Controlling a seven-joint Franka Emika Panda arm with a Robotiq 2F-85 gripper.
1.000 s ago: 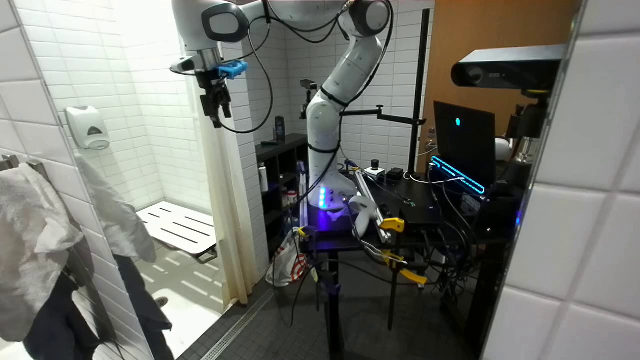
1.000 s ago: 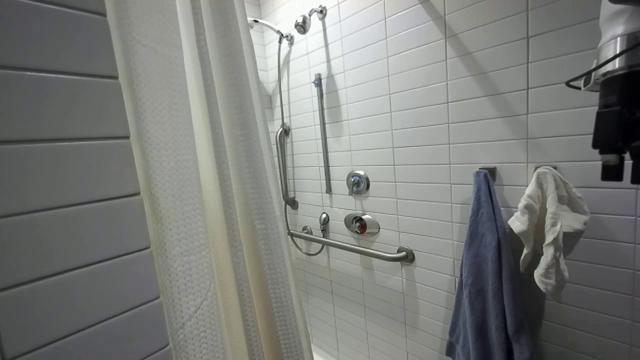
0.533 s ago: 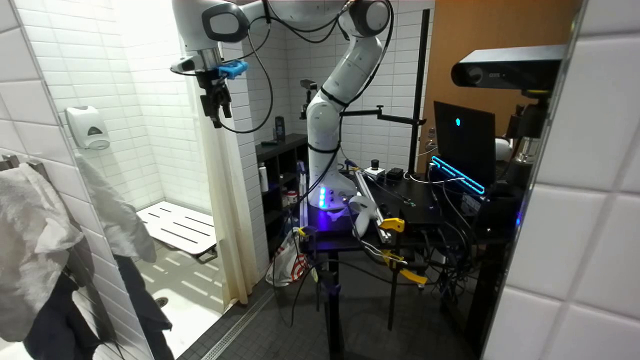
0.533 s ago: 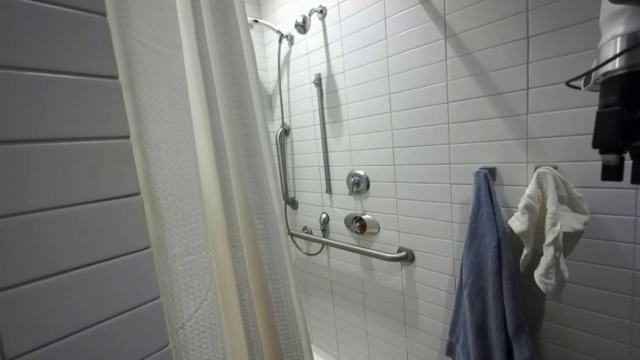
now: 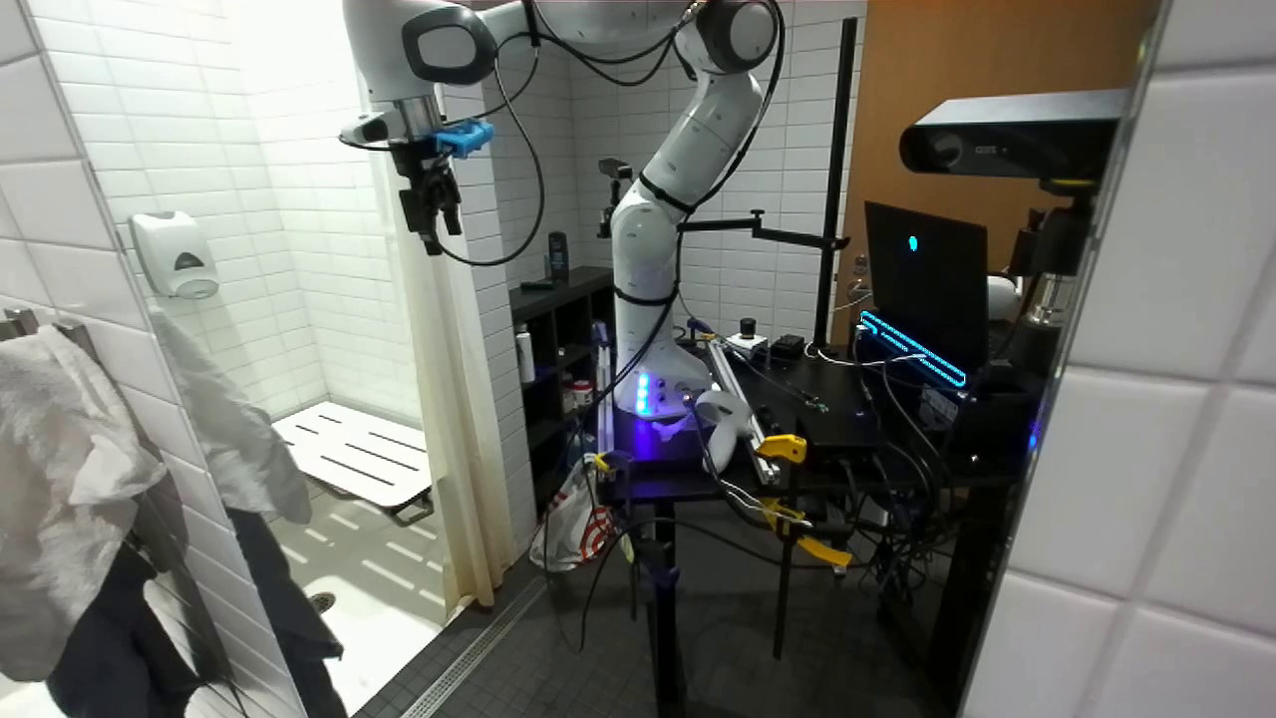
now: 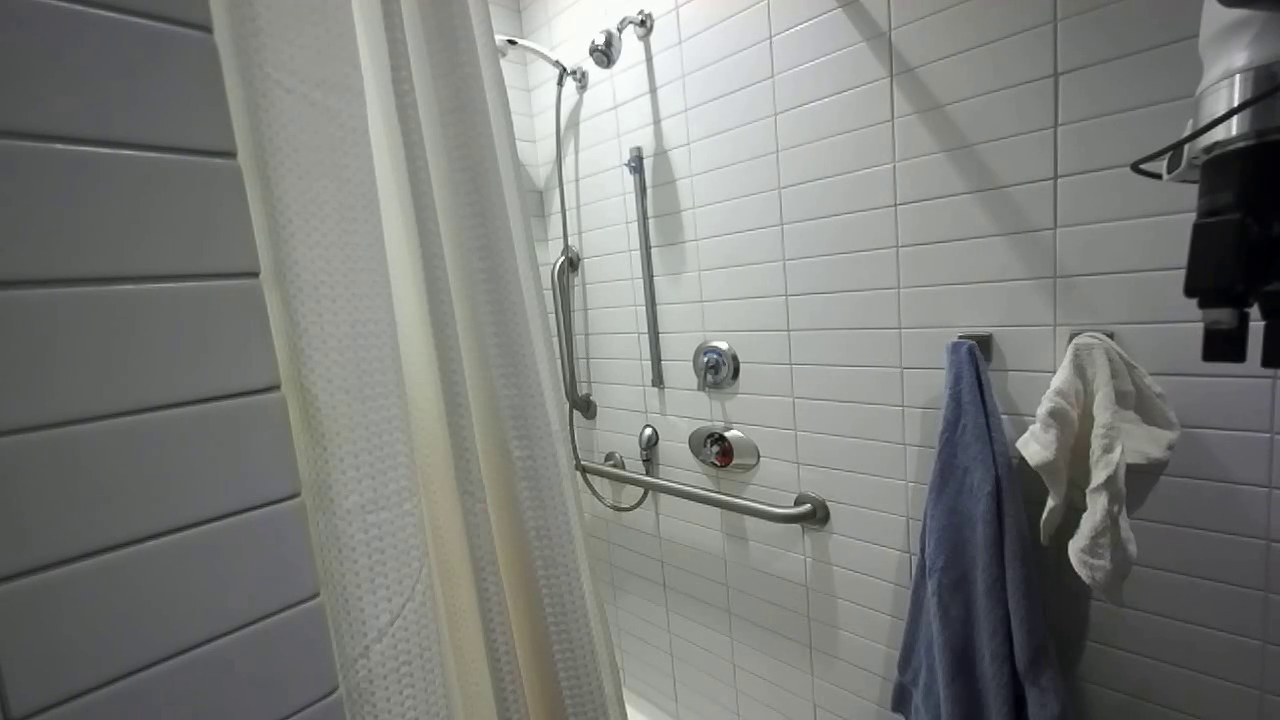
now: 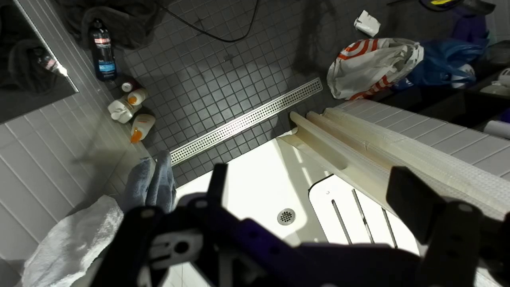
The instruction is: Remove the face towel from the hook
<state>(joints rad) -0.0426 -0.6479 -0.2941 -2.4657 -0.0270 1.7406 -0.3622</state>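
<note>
The white face towel (image 6: 1095, 440) hangs from a metal hook (image 6: 1091, 336) on the tiled wall, its top covering most of the hook. It also shows at the left edge in an exterior view (image 5: 70, 469) and at the lower left in the wrist view (image 7: 75, 243), partly behind the gripper body. My gripper (image 7: 314, 190) points down, fingers wide apart, with nothing between them. In both exterior views the gripper (image 5: 444, 239) (image 6: 1247, 350) is apart from the towel. In one of them it is cut by the right edge.
A blue towel (image 6: 965, 550) hangs on a hook beside the white one. A shower curtain (image 6: 430, 400), grab bar (image 6: 700, 497) and slatted shower seat (image 5: 354, 454) are nearby. Bottles (image 7: 103, 52) stand on the floor by the wall. A dispenser (image 5: 174, 254) is on the wall.
</note>
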